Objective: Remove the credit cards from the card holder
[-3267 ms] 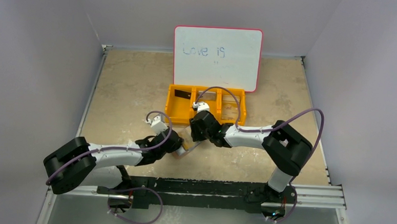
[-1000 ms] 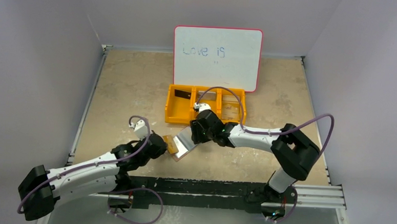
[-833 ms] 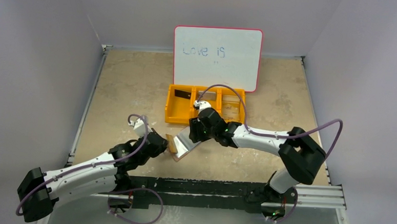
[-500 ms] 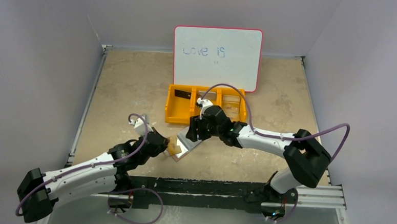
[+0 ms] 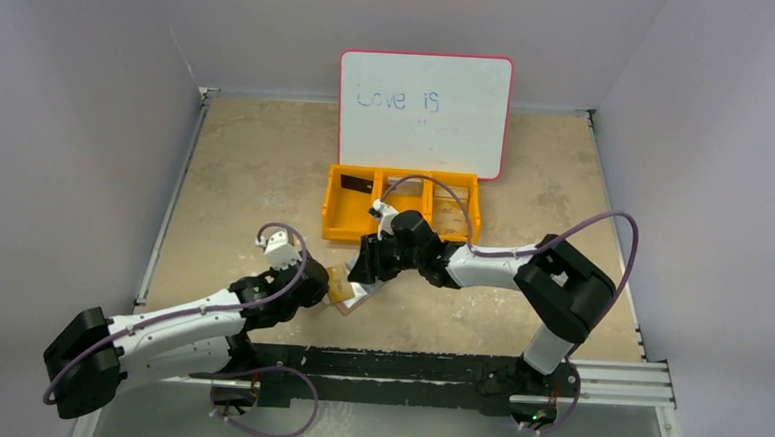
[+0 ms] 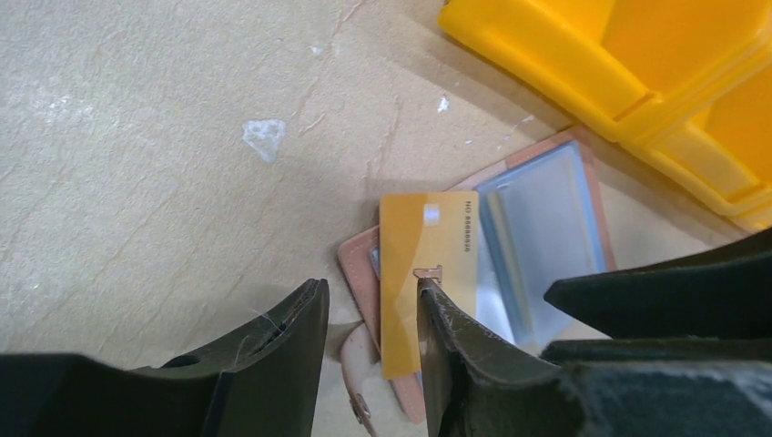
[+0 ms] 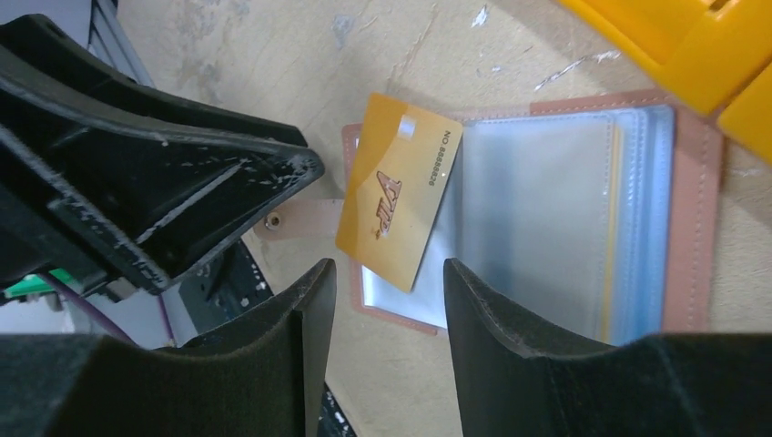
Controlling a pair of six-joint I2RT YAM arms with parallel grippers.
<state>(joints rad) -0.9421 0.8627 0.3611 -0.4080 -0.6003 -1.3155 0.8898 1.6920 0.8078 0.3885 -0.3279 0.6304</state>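
Even bright light, soft shadows, sharp focus.

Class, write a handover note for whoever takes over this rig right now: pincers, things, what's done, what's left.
Left pincer: open, low at the gold card's end, gripping nothing.
Right pincer: open, above the holder.
The holder lies open beside the tray; the gold card sits askew on one page, poking past the edge.
Done: a black card is in the tray's left compartment.
Left: lift the gold card away, then check the pockets for more.
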